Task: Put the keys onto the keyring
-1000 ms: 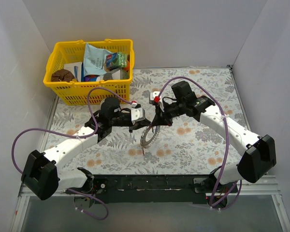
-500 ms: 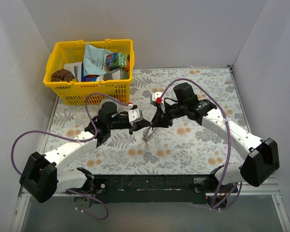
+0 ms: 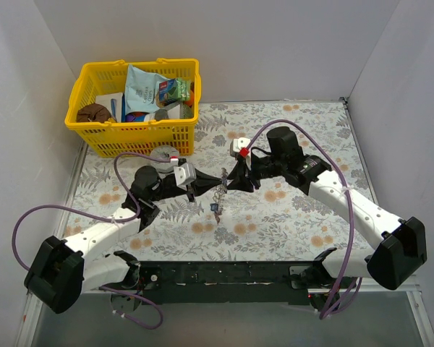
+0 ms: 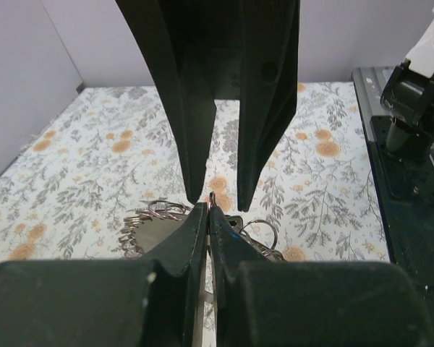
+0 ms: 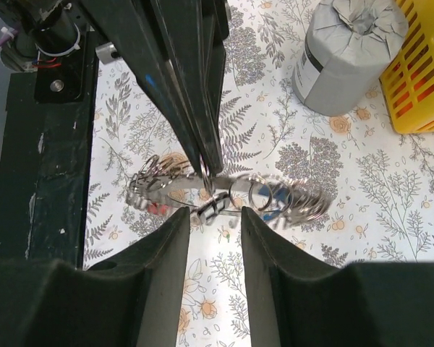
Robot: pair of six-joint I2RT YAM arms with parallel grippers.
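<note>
The keyring [image 5: 175, 185], a big flat silvery ring strung with several small split rings, hangs above the table between the two grippers; it also shows in the top view [image 3: 218, 192]. My left gripper [image 4: 208, 206] is shut on a thin ring of that bunch and reaches in from the left [image 3: 204, 183]. My right gripper [image 5: 214, 212] is open, its jaws standing either side of the bunch without touching it [image 3: 228, 178]. A red key head [image 5: 155, 208] and a blue key head [image 5: 272, 215] hang under the ring, blurred.
A grey cylindrical tin [image 5: 343, 54] stands on the floral table just in front of the yellow basket [image 3: 81, 127], which holds packets and sits at the back left. White walls close in the back and both sides.
The left and right grippers have both risen slightly. The keyring has turned from a wide tilted oval to a narrow hanging bunch.
</note>
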